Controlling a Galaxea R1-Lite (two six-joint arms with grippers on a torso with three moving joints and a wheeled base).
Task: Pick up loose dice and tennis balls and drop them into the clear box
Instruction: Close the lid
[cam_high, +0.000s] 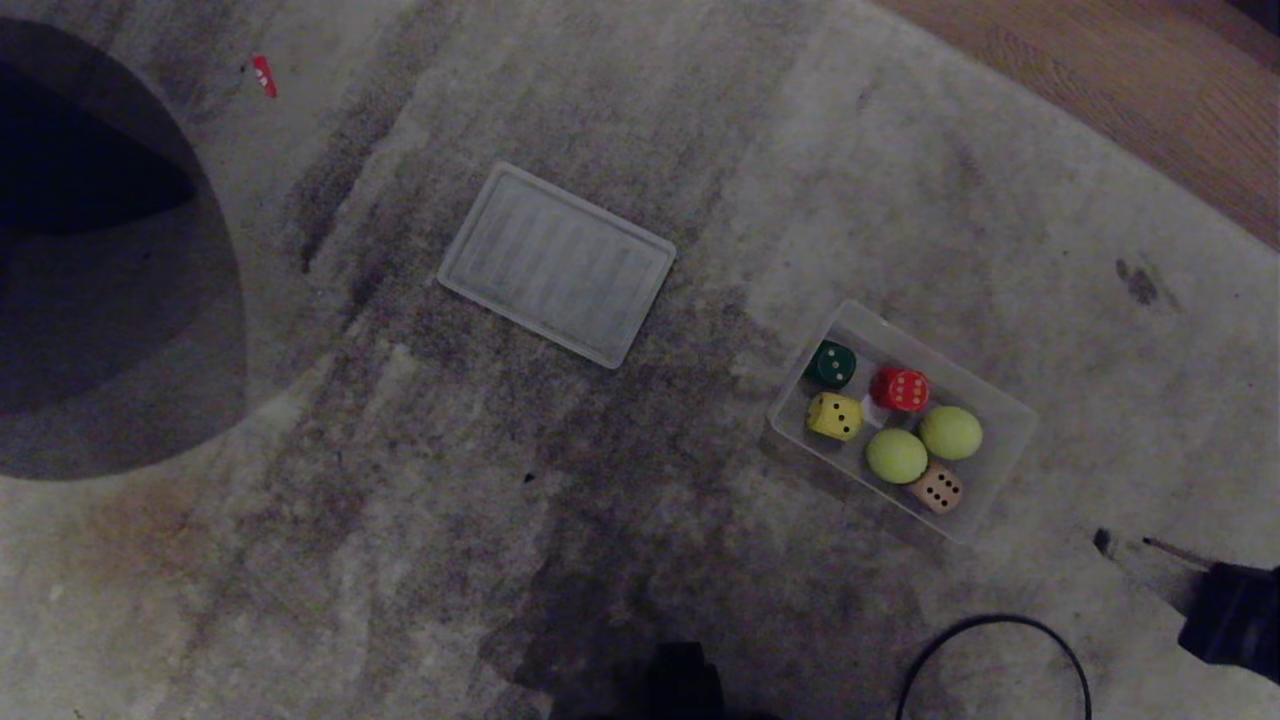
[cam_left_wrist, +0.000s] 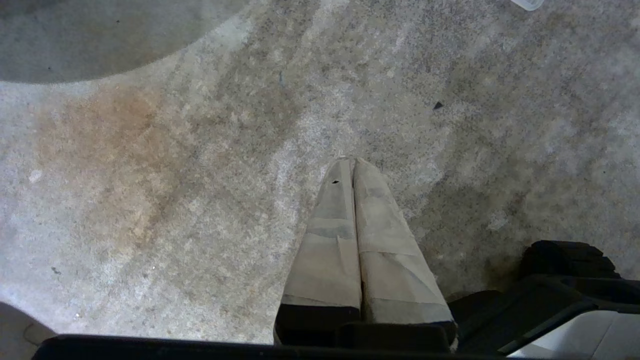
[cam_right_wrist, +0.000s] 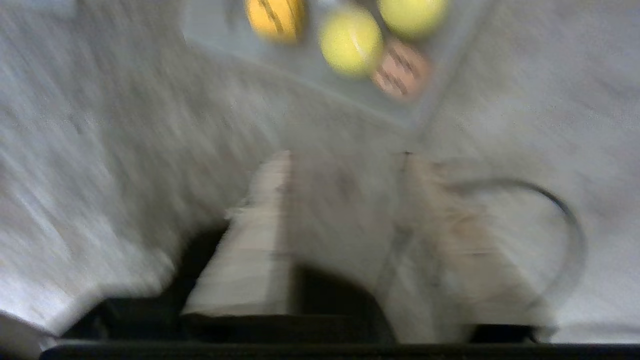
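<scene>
The clear box (cam_high: 862, 320) sits on the carpet at the right. Inside it lie a dark green die (cam_high: 831, 364), a red die (cam_high: 900, 389), a yellow die (cam_high: 835, 416) and a tan die (cam_high: 937, 488), along with two tennis balls (cam_high: 896, 455) (cam_high: 950, 432). My right gripper (cam_right_wrist: 345, 160) hovers over bare carpet short of the box, open with nothing between its fingers. Beyond it the right wrist view shows the yellow die (cam_right_wrist: 275, 17), both balls (cam_right_wrist: 351, 41) and the tan die (cam_right_wrist: 402, 70). Its dark wrist (cam_high: 1235, 620) shows at the lower right edge. My left gripper (cam_left_wrist: 352, 161) is shut over the carpet.
A flat ribbed clear panel (cam_high: 558, 263) lies mid-carpet, left of the box. A black cable loop (cam_high: 1000, 625) lies near the right arm. Wooden floor (cam_high: 1150, 90) begins at the far right; a dark rounded shape (cam_high: 100, 300) fills the left. A small red scrap (cam_high: 263, 75) lies far left.
</scene>
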